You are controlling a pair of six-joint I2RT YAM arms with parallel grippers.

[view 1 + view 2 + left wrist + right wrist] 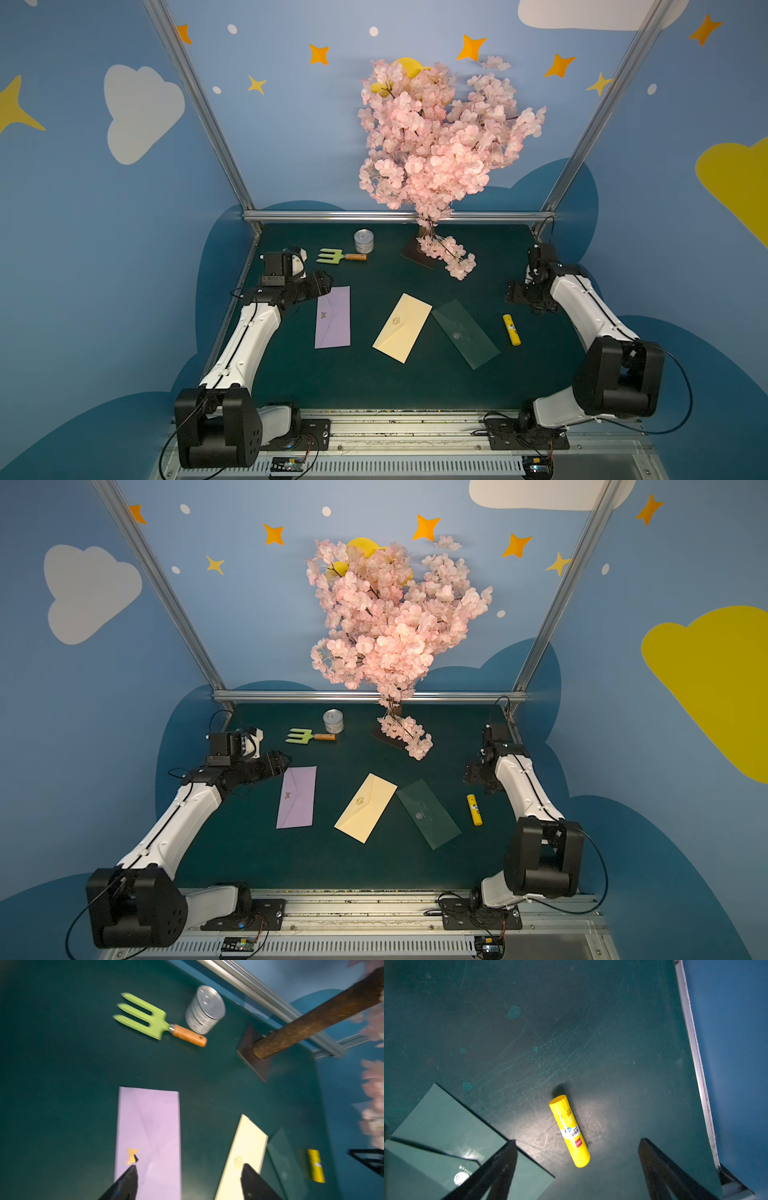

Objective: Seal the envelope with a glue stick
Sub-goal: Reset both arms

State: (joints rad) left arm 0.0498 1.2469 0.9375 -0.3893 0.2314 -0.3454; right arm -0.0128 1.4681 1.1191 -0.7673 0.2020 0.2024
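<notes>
The right gripper [517, 292] is hanging wide open and empty in both top views, just beyond the far end of the glue stick [511, 330]. The stick is lying flat on the green mat [415, 386], long axis running near to far with a slight tilt. It is lying right of the dark green envelope [464, 333] and apart from it. The right arm is the nearer one. The envelope [402, 328] is lying mid-table on a diagonal, between the lilac envelope [332, 318] and the dark green one. The left gripper [322, 280] is hovering at the lilac envelope's far corner.

In the left wrist view, the left gripper [189, 1166] is showing its jaws spread wide, gripping nothing, with the cream envelope [247, 1147] under one fingertip.

In the right wrist view, the right gripper [577, 1141] is bracketing the glue stick [569, 1130], jaws wide on either side. Bare mat is lying all round the stick, and the table's right edge is staying well clear. A straight descent appears sufficient.
</notes>
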